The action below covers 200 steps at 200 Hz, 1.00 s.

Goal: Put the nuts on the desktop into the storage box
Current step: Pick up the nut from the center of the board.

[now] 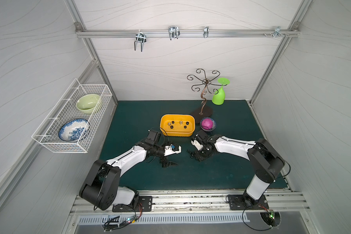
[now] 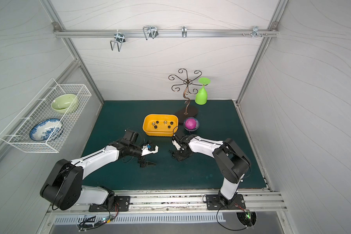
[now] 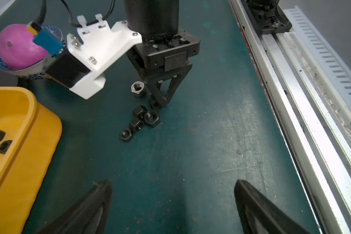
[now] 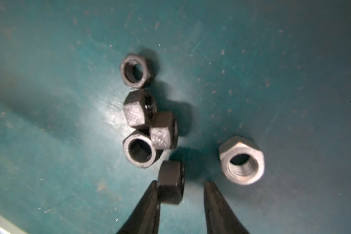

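My right gripper (image 4: 180, 185) sits low at the dark teal-green matte desktop (image 4: 69, 60), jaws partly open around a small black hex nut (image 4: 170, 182) standing on edge. One finger (image 4: 150, 202) touches it; the other seems just clear, though the picture is blurred. Four more black nuts (image 4: 142, 121) cluster just beside it, and a larger grey nut (image 4: 241, 160) lies a little apart. My left gripper (image 3: 172, 186) hangs wide open, holding nothing. The shallow yellow-orange plastic storage box (image 1: 176, 132), near the loose pile, holds six nuts (image 1: 171, 127).
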Motion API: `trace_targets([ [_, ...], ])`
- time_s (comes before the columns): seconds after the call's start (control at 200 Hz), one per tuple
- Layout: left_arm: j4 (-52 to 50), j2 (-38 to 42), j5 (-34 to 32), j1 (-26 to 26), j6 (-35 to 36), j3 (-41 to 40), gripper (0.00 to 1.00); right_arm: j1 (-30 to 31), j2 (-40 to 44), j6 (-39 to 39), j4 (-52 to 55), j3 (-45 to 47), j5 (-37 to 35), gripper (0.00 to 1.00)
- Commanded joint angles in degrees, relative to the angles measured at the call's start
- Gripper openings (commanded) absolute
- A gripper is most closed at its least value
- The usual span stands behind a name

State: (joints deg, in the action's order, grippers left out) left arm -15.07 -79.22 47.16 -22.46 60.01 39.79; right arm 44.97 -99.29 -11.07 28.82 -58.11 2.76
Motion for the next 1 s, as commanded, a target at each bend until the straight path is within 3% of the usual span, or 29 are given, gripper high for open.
trace_targets([
  [0.0,0.76,-0.56,-0.31,-0.39,0.80,1.86,0.98,0.48,-1.42,0.52,-0.62,-0.75,-1.10,0.35],
  [0.195,0.09,-0.98,-0.88,-0.74,1.06,2.35,0.98,1.01,-2.29,0.96,-0.23,-1.73,-2.15,0.34],
  [0.27,0.04,-1.02,-1.06,-0.83,1.05,2.44,0.98,1.03,-2.53,1.17,0.30,-2.23,-2.11,0.15],
  [0.355,-0.12,-0.96,-1.02,-0.84,0.80,2.41,0.98,1.08,-2.07,1.32,0.88,-2.49,-1.49,0.03],
  [0.705,-2.71,-0.89,-2.06,-0.75,-4.61,6.36,0.98,1.15,5.27,-0.28,6.76,-5.93,4.19,0.03],
  [0.996,-15.19,-1.05,7.69,3.38,-5.87,18.31,0.98,-0.52,9.95,-1.14,12.12,-14.98,13.48,0.04],
])
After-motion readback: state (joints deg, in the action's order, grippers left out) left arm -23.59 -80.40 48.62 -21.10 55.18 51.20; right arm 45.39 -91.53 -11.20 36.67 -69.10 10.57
